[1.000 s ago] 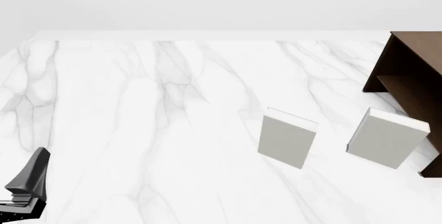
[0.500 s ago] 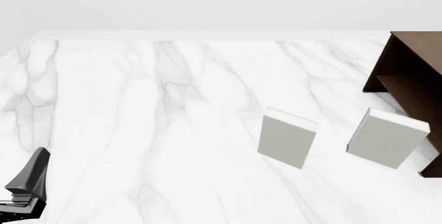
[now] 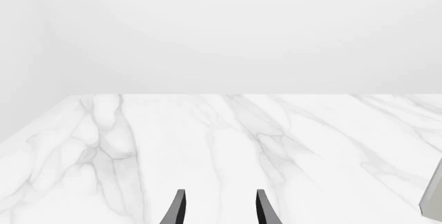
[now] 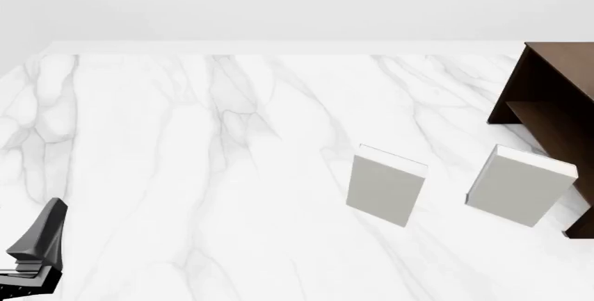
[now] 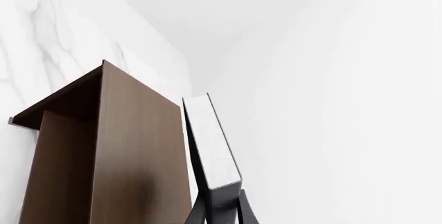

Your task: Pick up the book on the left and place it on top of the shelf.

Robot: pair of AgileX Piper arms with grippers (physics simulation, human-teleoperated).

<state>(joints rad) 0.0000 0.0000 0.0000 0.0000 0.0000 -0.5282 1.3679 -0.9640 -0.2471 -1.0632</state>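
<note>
Front view, lower left corner: the left tool (image 4: 35,249) shows only as a dark angular piece above the white marbled surface (image 4: 186,162), and its spread cannot be judged there. Left wrist view settles it: the two dark fingertips (image 3: 178,209) stand apart with bare marble between them, holding and touching nothing. Further in, at centre right of the front view, a pale grey book (image 4: 385,184) stands upright, and a second pale grey book (image 4: 519,184) stands to its right, just beside the shelf (image 4: 547,99), a dark brown unit cut off by the right edge, its inner board visible. No writing or label can be read on any cover.

Right wrist view, bottom centre: the right tool (image 5: 221,209) pinches the book (image 5: 210,146) at its lower end, fingers pressed on either cover. That dark book, white page edge showing, is upright just beside the shelf's brown side panel; whether they touch cannot be told.
</note>
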